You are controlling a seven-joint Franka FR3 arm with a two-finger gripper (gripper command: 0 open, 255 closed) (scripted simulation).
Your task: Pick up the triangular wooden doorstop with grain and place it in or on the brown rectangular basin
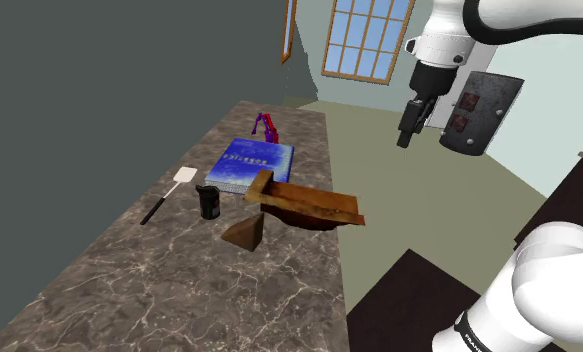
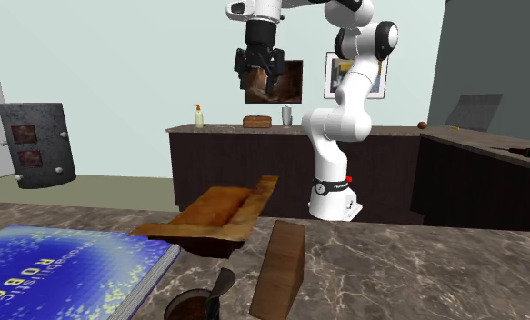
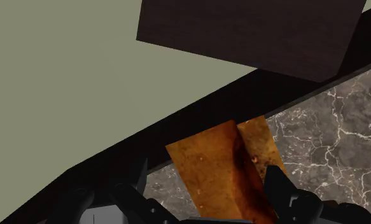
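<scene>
See the black claw [image 2: 259, 84] high in the air, on the end of the white arm [image 2: 354, 55]. Hangs there pointing down, with both fingers spread wide apart. Pinches nothing.

From the wrist view, look down between the two fingers [image 3: 132, 194] and spot the brown basin [image 3: 219, 168] far below. Sits on the grey stone tabletop [image 3: 330, 127], right at the dark edge, sticking out over it a little. Looks long and shallow.

Now find the doorstop [image 1: 245, 234]. Stands on the tabletop just beside the basin, on the side nearer the camera in the shoulder view. Looks like a brown wooden wedge with lines of grain. Cannot tell if touching the basin or not. Rests well apart from the claw, far under it.

Next to the doorstop, see a small black cup [image 1: 210, 202], near the basin too. Behind the cup, spot a blue book [image 1: 249, 165] lying flat. Beside the book and the cup, on the shoulder view's left, find a white tool [image 1: 185, 176] with a thin dark handle. Past the far end of the book, see a small purple and red thing [image 1: 267, 125], too small to name. Farther off, past the end of the tabletop, look at a window [image 1: 367, 40] in the wall
</scene>
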